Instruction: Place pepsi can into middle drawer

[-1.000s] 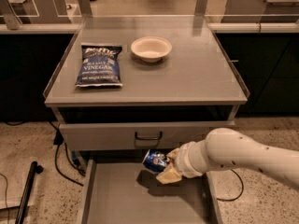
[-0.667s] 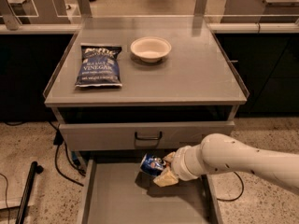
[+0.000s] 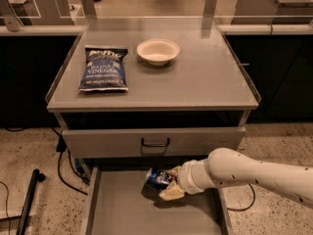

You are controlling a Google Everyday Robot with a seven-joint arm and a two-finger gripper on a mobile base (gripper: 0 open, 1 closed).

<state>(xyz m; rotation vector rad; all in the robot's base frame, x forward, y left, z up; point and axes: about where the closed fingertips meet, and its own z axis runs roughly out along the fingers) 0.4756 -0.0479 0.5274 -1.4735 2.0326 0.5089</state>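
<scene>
Broadly, a grey table (image 3: 205, 77) fills the upper half of the view, its flat top edged by low raised rims. From the right edge a thick white arm (image 3: 254, 173) reaches in low, below the tabletop, pointing left. Under the table the middle drawer (image 3: 127, 214) is pulled out toward the camera, showing a plain grey floor and low side walls. Above it sits a closed drawer front (image 3: 107, 142) with a black handle (image 3: 155, 143) at its centre.

On the tabletop, a dark blue chip bag (image 3: 103, 69) lies flat on the left side, and a white bowl (image 3: 157, 51) stands upright just to its right, a little further back; the two are near each other but apart.

At the arm's end, the pincer (image 3: 168, 184) hangs over the back part of the open drawer and is clamped on the soda can (image 3: 156, 178), one pale finger (image 3: 174, 172) above it and one below. The blue can lies tipped on its side, its end pointing left. Whether it touches the drawer floor cannot be told. A black cable (image 3: 61, 165) trails on the speckled floor at left.
</scene>
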